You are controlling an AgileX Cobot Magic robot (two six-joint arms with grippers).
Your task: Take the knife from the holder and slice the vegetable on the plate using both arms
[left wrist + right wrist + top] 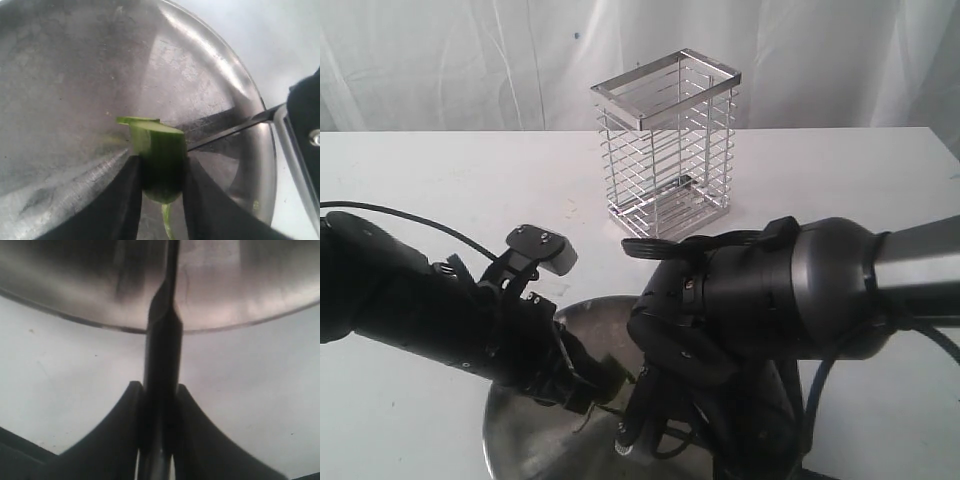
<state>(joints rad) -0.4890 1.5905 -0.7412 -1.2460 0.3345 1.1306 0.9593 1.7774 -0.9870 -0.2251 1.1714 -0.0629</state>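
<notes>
Left hand [161,197] pinches the vegetable [160,155] on the plate [75,75]; right hand [157,440] clamps the knife [162,350] against its side.

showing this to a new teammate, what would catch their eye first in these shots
On the steel plate at the near side of the table, the left gripper pinches a green vegetable with a fresh cut face. The right gripper grips the dark knife, its blade reaching the vegetable's side. Behind them the chrome wire holder stands empty.

left arm [410,305] — matte black, cabled | right arm [790,295] — black, grey tube
</notes>
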